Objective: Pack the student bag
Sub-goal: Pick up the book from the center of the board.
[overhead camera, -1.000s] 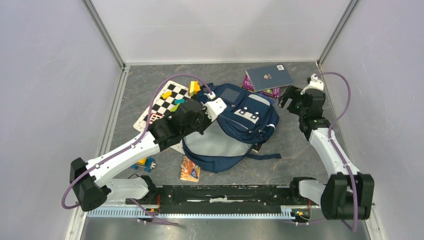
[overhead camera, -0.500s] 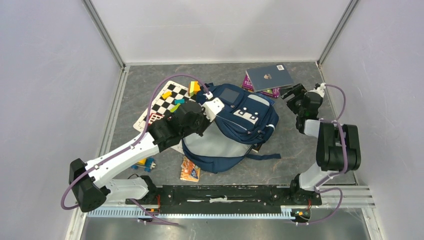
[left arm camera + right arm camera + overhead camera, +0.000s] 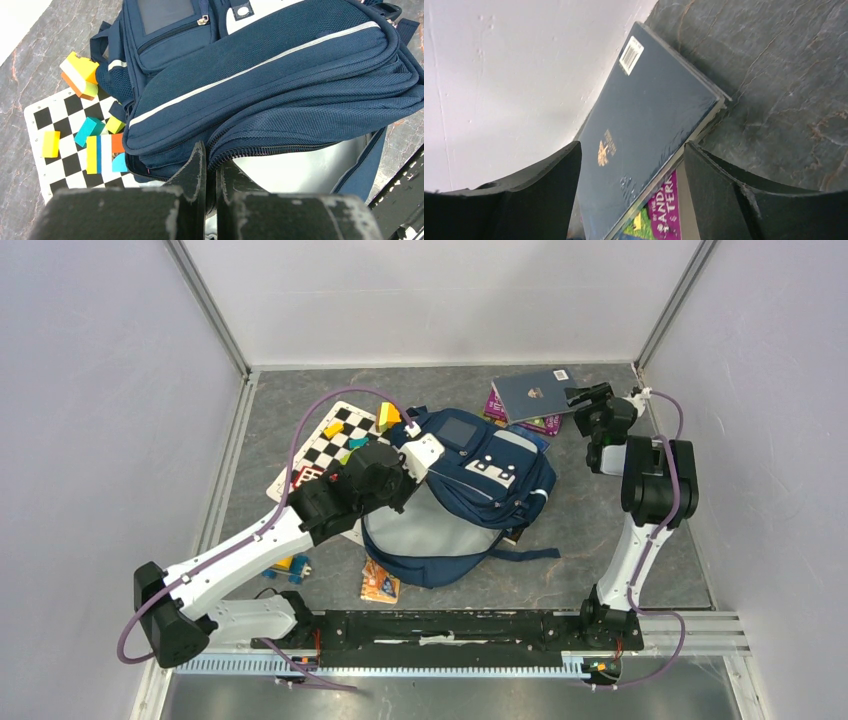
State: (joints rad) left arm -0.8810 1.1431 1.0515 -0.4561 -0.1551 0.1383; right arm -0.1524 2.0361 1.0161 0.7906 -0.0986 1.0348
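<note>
Two claws observed: left claw (image 3: 209, 167) clamped together on the zip edge of the backpack (image 3: 280, 75), which lies directly ahead; right claw (image 3: 631, 150) spread apart, navy book (image 3: 649, 110) ahead of its gap.

Bright, even, diffuse light falls from above. In the top view the pale walls (image 3: 440, 300) show no hot spots, and the bag (image 3: 480, 475) casts only a soft, narrow shadow on the grey bench (image 3: 290, 400). That view is sharp throughout, though the walls lean outward toward the frame's edges. In the left wrist view the bag's weave and zip teeth are crisp. The left fingers (image 3: 192, 165) at the near edge are dark and out of focus, and the far left corner is blown out to white. In the right wrist view the right fingers (image 3: 549, 175) are dark, soft shapes. The book (image 3: 649, 115) carries a faint sheen, and its gold print is blurred.
</note>
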